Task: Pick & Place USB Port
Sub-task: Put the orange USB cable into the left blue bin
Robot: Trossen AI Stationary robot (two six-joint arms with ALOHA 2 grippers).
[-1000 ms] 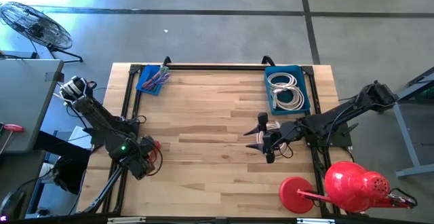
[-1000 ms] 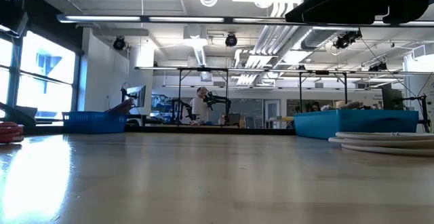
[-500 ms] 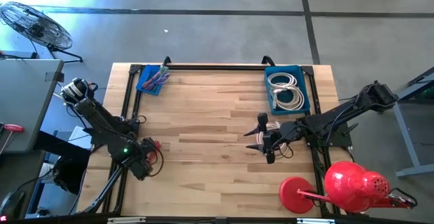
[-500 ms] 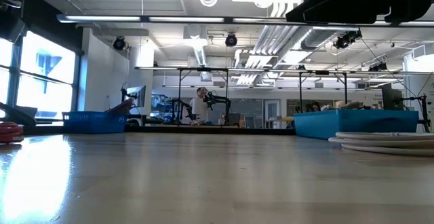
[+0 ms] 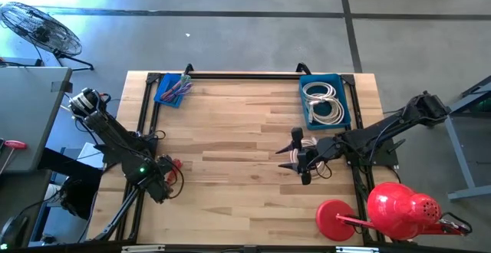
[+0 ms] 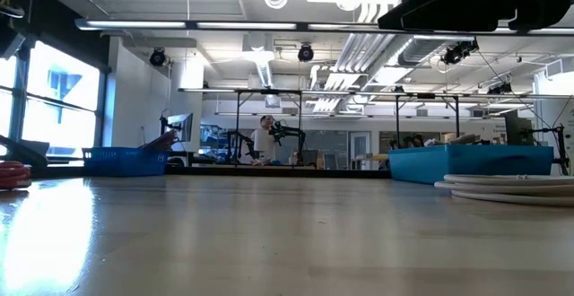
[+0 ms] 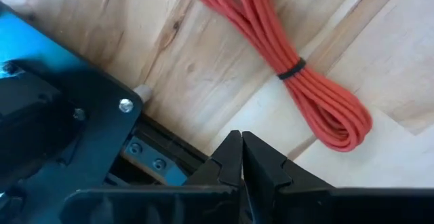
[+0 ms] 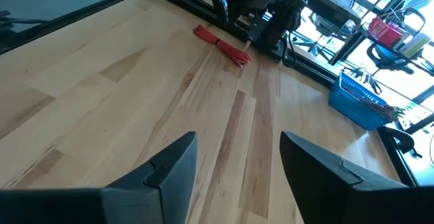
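Red cable bundle [image 7: 298, 75] lies just ahead of pinched-shut, empty left gripper [image 7: 242, 157], long axis diagonal; right gripper [image 8: 237, 157] half open, well apart

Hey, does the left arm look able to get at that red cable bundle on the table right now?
Probably yes. The red cable bundle lies flat on bare wood just ahead of the left gripper, with nothing between them. The gripper's fingers are shut, though, so they would have to open first.

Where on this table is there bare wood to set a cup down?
The wide middle, between the small blue tray and the right gripper, is bare. Crowded spots: the white cables' bin and the red cable by the left gripper.
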